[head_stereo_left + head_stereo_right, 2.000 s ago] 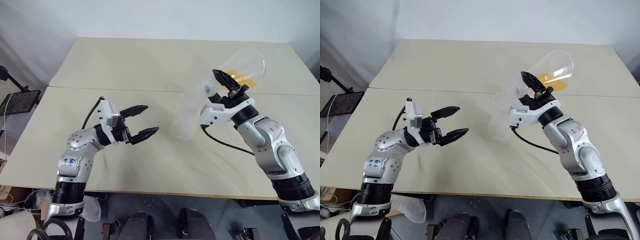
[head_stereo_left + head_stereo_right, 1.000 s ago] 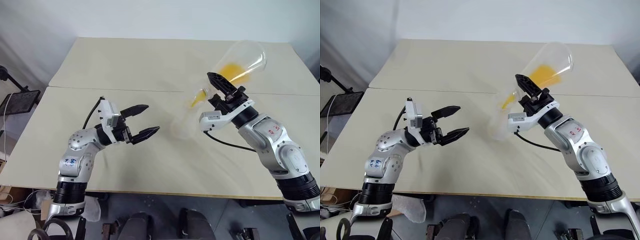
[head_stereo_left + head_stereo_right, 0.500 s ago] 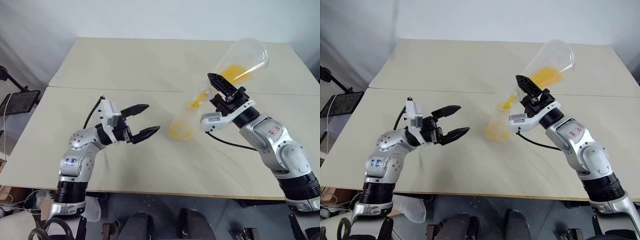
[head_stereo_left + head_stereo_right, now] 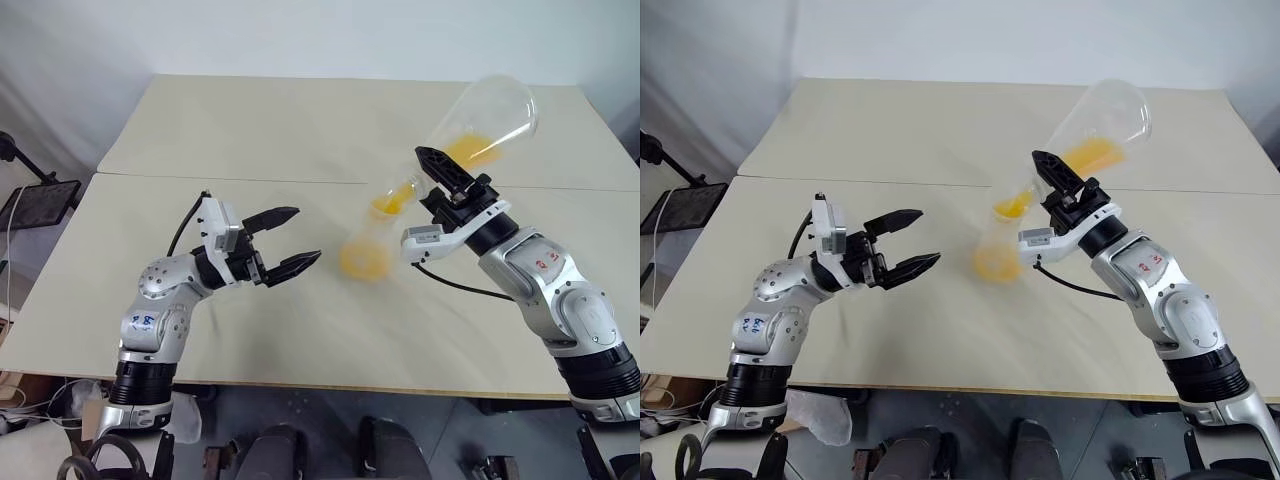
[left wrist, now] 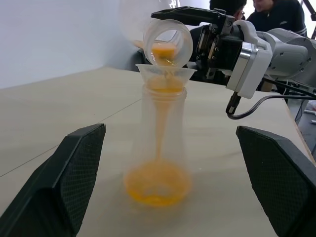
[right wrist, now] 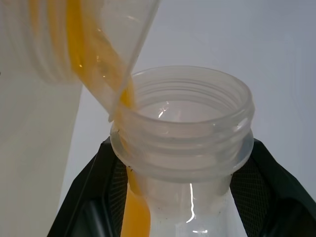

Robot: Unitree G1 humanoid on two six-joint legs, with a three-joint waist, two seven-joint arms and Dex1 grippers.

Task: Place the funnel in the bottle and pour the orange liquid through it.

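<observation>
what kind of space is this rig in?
Probably a lab or test room: two plain beige tables pushed together against a bare white wall, and people seated behind the pouring setup.

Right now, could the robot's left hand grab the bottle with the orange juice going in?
Probably yes. The left gripper is open and empty, aimed at the bottle, with only bare table between them. The funnel and flask sit higher.
</observation>
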